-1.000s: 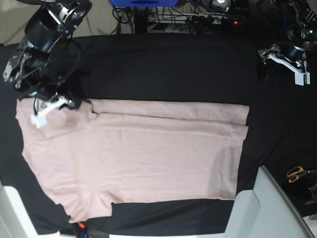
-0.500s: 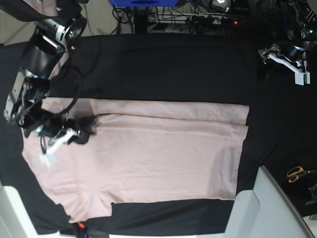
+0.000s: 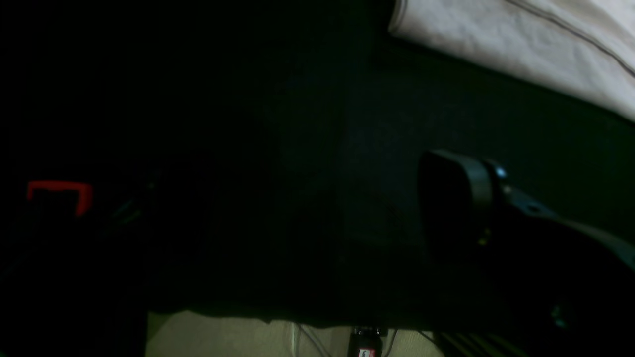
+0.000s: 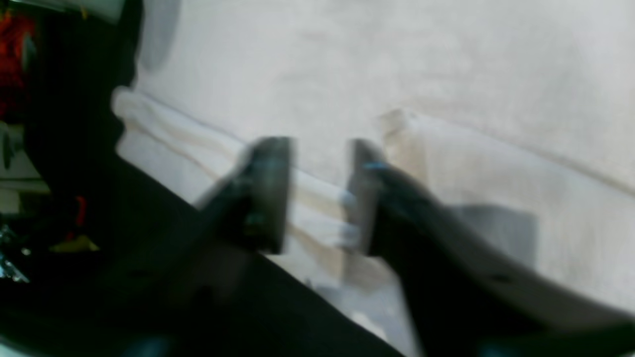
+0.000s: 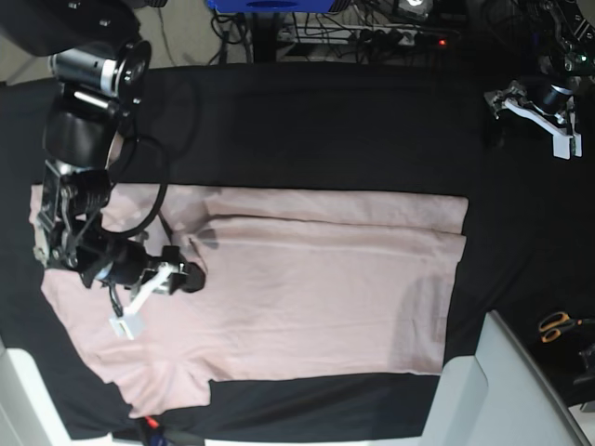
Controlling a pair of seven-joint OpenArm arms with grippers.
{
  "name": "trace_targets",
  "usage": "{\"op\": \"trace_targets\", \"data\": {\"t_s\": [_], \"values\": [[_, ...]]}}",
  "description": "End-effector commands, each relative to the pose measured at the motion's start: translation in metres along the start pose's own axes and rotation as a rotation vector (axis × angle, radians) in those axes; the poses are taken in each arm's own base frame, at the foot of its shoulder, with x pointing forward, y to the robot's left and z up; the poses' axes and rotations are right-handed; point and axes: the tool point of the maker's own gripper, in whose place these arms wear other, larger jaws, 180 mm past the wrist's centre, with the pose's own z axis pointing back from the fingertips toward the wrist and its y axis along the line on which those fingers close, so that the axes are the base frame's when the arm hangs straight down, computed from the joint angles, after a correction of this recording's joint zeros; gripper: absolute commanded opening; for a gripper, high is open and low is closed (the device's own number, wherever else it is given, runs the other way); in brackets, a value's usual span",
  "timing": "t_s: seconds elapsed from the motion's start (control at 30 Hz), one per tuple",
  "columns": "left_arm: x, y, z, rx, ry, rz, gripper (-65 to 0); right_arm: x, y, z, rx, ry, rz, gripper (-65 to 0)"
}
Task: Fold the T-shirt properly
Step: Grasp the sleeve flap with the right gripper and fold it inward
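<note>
The pale pink T-shirt (image 5: pixel 307 288) lies spread on the black table covering (image 5: pixel 325 121), with a long band folded over along its far edge. My right gripper (image 5: pixel 158 295) hovers low over the shirt's left part. In the blurred right wrist view its fingers (image 4: pixel 270 193) stand apart above a hem of the T-shirt (image 4: pixel 446 74), with nothing between them. At the far right corner my left gripper (image 5: pixel 544 121) is open over bare black covering, well clear of the cloth. The left wrist view is dark; one finger (image 3: pixel 454 198) and a corner of the T-shirt (image 3: pixel 521 39) show.
Orange-handled scissors (image 5: pixel 558 325) lie at the right edge. A pale grey box (image 5: pixel 502 390) juts in at the bottom right and a white object (image 5: pixel 19 400) at the bottom left. Cables and a blue item (image 5: pixel 270 5) sit behind the table.
My right arm swung from the shirt's far left corner toward the front and right over the cloth, and its jaws went from shut to apart. The left arm stayed still.
</note>
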Motion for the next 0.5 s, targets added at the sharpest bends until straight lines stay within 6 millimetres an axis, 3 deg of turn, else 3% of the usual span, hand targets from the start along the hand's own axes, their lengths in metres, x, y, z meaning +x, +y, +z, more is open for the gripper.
{"op": "trace_targets", "data": {"t_s": [0.0,0.07,0.1,0.2,0.3,0.37,0.47], "values": [[0.012,0.003,0.004,-0.001,-0.039,-0.016,-2.3,0.035,0.007,0.005,0.019,-0.079,0.037,-29.0],[0.012,0.003,0.004,-0.001,-0.039,-0.016,-2.3,0.043,0.004,0.011,0.018,-0.112,0.028,-15.2],[0.012,0.003,0.004,-0.001,-0.039,-0.015,-2.3,0.053,0.002,0.019,0.011,-0.153,0.025,-12.8],[0.012,0.000,0.003,-0.010,-0.040,-0.014,-2.3,0.082,-0.002,0.050,0.019,-0.322,0.004,-14.9],[0.014,-0.004,0.003,-0.016,-0.048,-0.014,-2.3,0.094,-0.017,0.095,-0.040,-0.450,0.011,-19.2],[0.020,-0.006,0.005,-0.016,-0.065,-0.027,-2.3,0.084,-0.043,0.127,-0.140,-0.493,-0.025,-24.6],[0.034,-0.011,0.008,-0.030,-0.108,-0.030,-2.3,0.040,-0.092,0.168,-0.304,-0.507,-0.191,-30.5]]}}
